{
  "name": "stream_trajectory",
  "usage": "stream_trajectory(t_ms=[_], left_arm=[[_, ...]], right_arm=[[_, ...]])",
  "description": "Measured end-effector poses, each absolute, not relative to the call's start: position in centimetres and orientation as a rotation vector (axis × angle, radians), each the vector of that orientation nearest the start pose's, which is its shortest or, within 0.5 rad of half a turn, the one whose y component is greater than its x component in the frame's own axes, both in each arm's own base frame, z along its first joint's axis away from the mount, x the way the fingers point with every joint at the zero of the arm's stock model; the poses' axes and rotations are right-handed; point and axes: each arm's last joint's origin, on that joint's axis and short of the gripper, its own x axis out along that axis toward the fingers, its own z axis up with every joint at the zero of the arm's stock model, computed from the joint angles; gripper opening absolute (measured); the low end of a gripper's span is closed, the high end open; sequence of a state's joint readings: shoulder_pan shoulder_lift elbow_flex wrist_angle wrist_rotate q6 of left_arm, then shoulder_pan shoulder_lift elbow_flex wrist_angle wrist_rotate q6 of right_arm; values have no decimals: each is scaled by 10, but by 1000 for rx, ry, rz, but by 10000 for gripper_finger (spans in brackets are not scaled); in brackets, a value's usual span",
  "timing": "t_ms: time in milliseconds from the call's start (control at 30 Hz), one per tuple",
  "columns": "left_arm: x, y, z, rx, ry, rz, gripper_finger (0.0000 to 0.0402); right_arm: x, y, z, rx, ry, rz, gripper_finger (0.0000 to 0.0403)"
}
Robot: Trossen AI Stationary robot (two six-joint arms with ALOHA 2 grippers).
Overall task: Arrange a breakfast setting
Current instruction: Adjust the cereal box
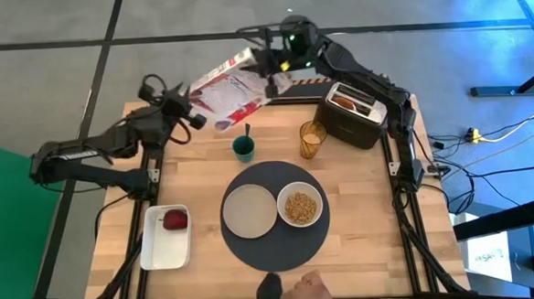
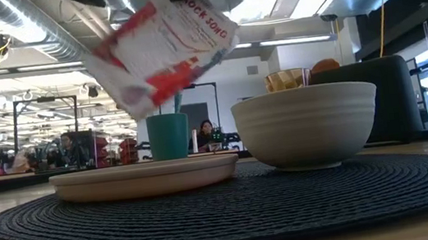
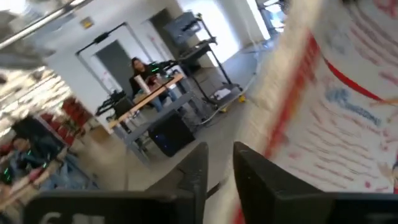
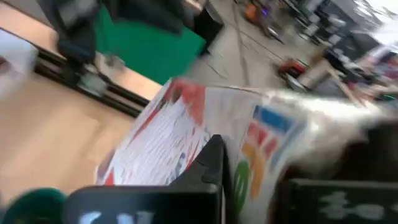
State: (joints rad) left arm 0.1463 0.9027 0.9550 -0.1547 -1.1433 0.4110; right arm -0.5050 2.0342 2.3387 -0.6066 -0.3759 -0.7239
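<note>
A person's hand (image 1: 304, 289) rests at six o'clock. The grey mat (image 1: 277, 250) holds the beige plate (image 1: 249, 211) and the white bowl (image 1: 300, 206), filled with cereal. Toward eleven o'clock the right gripper holds the cereal box (image 1: 232, 87) aloft, its long axis left-right: right gripper (image 1: 267, 69) pinching it, left gripper (image 1: 195, 113) opening beside it, I think.

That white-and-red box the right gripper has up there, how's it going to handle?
Probably stiff: the box has flat faces and straight edges in the right gripper. Likely light, since it hangs tilted from an edge grip. Its glossy cardboard may slip, so keeping that grip seems wise.
</note>
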Motion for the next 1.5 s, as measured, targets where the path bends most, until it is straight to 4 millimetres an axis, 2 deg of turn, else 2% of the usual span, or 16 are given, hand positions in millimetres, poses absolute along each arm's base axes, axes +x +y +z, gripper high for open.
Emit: stream_trajectory(t_ms=[233, 600, 700, 767, 900, 1033, 1133, 1333, 1500], left_arm=[[148, 49, 386, 345, 291, 1329, 108], [150, 47, 387, 186, 146, 1182, 110], [150, 47, 387, 146, 116, 1169, 111], [143, 45, 390, 109, 78, 1160, 111], [123, 40, 402, -7, -64, 1058, 111], [108, 33, 413, -15, -152, 816, 111], [101, 31, 416, 13, -180, 705, 111], [112, 28, 415, -47, -190, 449, 110], [141, 29, 411, -142, -178, 271, 110]], right_arm=[[396, -209, 451, -653, 348, -344, 1], [396, -204, 462, -802, 270, -267, 0], [385, -196, 478, -863, 211, -222, 0], [374, -188, 492, -892, 156, -189, 0], [348, -173, 514, -898, 44, -9, 0], [327, -165, 526, -806, -66, 227, 0], [311, -161, 534, -743, -167, 442, 0], [295, -153, 546, -633, -333, 906, 0], [297, -138, 558, -616, -355, 1002, 0]])
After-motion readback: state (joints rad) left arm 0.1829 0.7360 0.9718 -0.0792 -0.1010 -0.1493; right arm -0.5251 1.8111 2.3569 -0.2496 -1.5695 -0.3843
